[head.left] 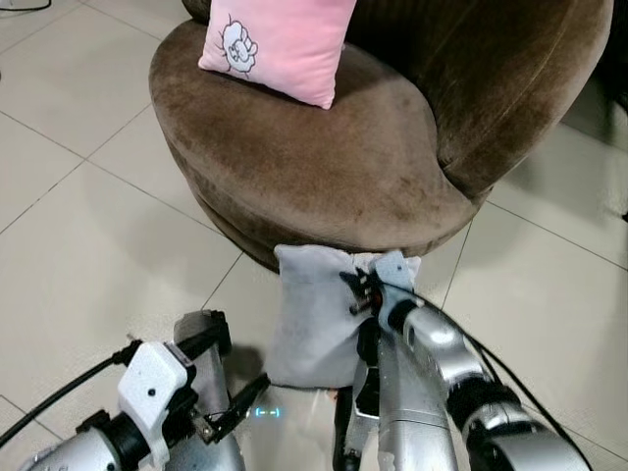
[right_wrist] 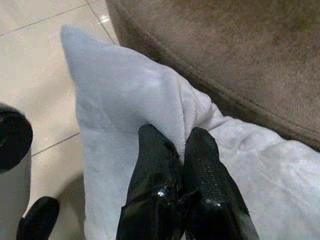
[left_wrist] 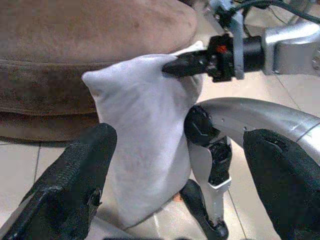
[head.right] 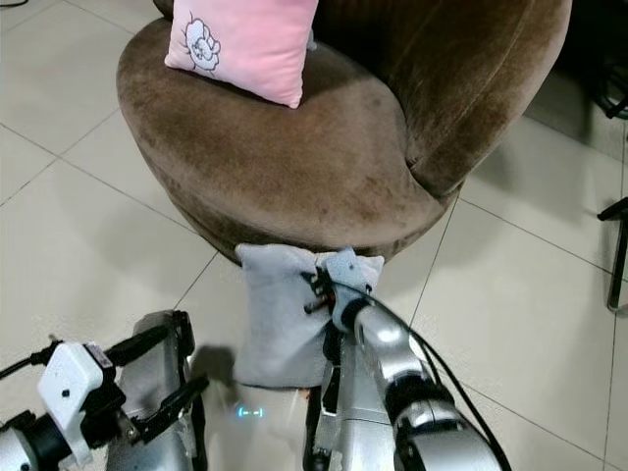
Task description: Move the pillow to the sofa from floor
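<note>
While the grey pillow stands upright on the tiled floor, leaning against the near edge of the brown sofa, the right gripper has its jaws pinched shut on a fold of fabric near the pillow's top right corner. Its fingers reach in from the right, and the cloth bunches between them. The left gripper hovers low on the near left side, just beside the pillow, its jaws spread wide and holding nothing. A pink pillow with a sheep drawing lies on the far left part of the sofa seat.
</note>
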Available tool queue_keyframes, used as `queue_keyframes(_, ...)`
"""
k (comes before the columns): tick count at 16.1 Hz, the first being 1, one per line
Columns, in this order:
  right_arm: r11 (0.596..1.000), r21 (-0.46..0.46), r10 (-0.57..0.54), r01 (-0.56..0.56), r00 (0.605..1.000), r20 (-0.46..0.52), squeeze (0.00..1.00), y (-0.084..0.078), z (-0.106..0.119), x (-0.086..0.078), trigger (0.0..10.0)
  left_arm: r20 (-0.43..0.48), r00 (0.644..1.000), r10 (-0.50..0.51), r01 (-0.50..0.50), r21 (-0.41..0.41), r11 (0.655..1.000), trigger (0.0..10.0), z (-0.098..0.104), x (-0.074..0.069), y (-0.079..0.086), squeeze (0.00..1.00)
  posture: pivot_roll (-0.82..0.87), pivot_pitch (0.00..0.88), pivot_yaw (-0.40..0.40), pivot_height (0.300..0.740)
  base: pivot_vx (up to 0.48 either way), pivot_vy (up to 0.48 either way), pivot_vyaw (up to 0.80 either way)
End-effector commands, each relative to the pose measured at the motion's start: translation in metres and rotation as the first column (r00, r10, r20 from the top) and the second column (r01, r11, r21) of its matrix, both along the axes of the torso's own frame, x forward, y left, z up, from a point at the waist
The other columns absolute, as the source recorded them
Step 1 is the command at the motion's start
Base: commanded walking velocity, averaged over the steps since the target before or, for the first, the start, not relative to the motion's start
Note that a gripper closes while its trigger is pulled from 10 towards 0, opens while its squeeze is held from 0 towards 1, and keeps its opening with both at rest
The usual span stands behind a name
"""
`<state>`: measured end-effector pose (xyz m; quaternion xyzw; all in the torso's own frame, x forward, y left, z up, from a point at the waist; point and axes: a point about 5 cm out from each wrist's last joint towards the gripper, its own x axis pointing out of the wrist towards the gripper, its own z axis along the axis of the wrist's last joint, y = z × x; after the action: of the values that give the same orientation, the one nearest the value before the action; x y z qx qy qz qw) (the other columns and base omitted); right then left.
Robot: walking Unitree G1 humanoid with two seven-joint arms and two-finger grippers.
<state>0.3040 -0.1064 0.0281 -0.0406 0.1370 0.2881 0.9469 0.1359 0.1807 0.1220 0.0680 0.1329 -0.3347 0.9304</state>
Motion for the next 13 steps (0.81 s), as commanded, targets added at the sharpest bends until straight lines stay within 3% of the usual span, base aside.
queue_keyframes(1, 1.0, -0.024, -0.015, 0.015, 1.0, 0.027, 0.0, 0.001, 0.001, 0.0, 10.0, -0.002, 1.0, -0.004, 0.004, 0.005, 1.0, 10.0, -0.003, -0.002, -0.003, 0.26, 0.24, 0.194, -0.135, 0.535, 0.0, 0.0, 0.0)
queue_keyframes(4, 0.998, -0.067, -0.013, 0.015, 0.999, 0.031, 0.0, 0.005, -0.001, -0.002, 10.0, 0.01, 1.0, -0.005, 0.005, 0.009, 1.0, 10.0, -0.002, 0.002, -0.005, 0.26, 0.24, 0.194, -0.136, 0.54, 0.0, 0.0, 0.0)
queue_keyframes(8, 0.998, 0.022, -0.057, 0.055, 0.994, 0.096, 0.0, 0.006, 0.008, -0.005, 10.0, 0.025, 1.0, -0.006, 0.006, 0.004, 1.0, 10.0, 0.002, 0.0, -0.009, 0.26, 0.24, 0.187, -0.129, 0.579, 0.0, 0.0, 0.0)
queue_keyframes(13, 0.993, 0.119, -0.039, 0.012, 0.974, 0.222, 0.0, -0.002, 0.036, -0.026, 10.0, 0.025, 0.999, 0.025, -0.024, -0.024, 0.999, 10.0, 0.005, -0.008, -0.015, 0.26, 0.23, 0.164, -0.121, 0.628, 0.0, 0.0, 0.0)
